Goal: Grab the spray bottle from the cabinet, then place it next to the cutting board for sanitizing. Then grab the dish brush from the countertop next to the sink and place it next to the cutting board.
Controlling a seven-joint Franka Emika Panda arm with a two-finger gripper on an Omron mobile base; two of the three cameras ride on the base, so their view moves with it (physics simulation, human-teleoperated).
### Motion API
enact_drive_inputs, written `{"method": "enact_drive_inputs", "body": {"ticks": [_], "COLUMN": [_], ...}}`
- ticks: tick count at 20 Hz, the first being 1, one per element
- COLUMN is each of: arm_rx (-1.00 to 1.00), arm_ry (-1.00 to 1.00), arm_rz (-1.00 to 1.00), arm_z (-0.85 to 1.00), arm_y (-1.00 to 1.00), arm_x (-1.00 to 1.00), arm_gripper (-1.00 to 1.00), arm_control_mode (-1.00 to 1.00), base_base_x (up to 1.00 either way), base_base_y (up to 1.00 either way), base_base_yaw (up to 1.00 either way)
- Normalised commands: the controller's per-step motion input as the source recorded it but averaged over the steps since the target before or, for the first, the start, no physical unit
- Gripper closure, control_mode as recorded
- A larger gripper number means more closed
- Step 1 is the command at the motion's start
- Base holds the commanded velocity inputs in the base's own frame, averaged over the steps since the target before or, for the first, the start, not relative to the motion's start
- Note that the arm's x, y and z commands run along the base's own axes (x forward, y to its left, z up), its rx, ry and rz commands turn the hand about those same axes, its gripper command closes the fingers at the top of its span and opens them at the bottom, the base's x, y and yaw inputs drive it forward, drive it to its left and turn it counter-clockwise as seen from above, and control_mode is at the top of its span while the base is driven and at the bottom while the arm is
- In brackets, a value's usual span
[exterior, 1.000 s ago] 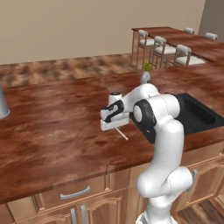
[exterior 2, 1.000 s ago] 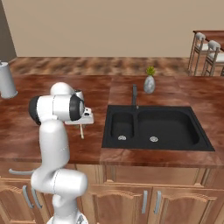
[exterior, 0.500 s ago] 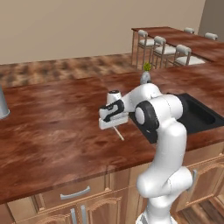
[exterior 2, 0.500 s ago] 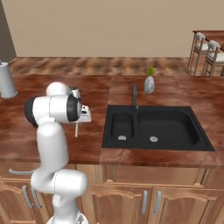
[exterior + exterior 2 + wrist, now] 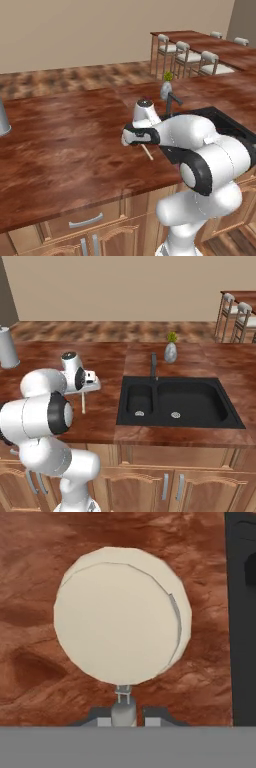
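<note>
The brush (image 5: 122, 614) head hides the counter (image 5: 30, 677) beyond the gripper (image 5: 123, 714) — the fingertips barely show. Beside the gripper, the sink (image 5: 242, 619) is cut by the edge.

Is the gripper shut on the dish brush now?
Yes. In the hand view the gripper is closed around the thin stem of the dish brush, whose round head hangs over the countertop.

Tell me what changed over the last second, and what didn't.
The gripper still holds the dish brush by its thin handle, as it did a second ago. The hand has risen slightly over the countertop. The sink, its faucet and the small vase stayed put.
</note>
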Motion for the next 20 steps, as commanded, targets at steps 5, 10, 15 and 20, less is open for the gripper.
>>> {"method": "enact_drive_inputs", "body": {"ticks": [5, 10, 15, 20], "arm_rx": [0.16, 0.15, 0.09, 0.13], "arm_ry": [-0.37, -0.36, -0.27, -0.16], "arm_rz": [0.11, 0.15, 0.13, 0.03], "arm_z": [0.66, 0.97, 1.0, 1.0], "arm_y": [-0.54, -0.25, -0.01, 0.0], "arm_x": [-1.0, -0.84, -0.55, -0.35], "arm_gripper": [1.0, 1.0, 1.0, 1.0], "arm_control_mode": [-1.0, -1.0, -1.0, -1.0], "base_base_x": [0.0, 0.0, 0.0, 0.0], "base_base_y": [0.0, 0.0, 0.0, 0.0], "base_base_yaw": [0.0, 0.0, 0.0, 0.0]}}
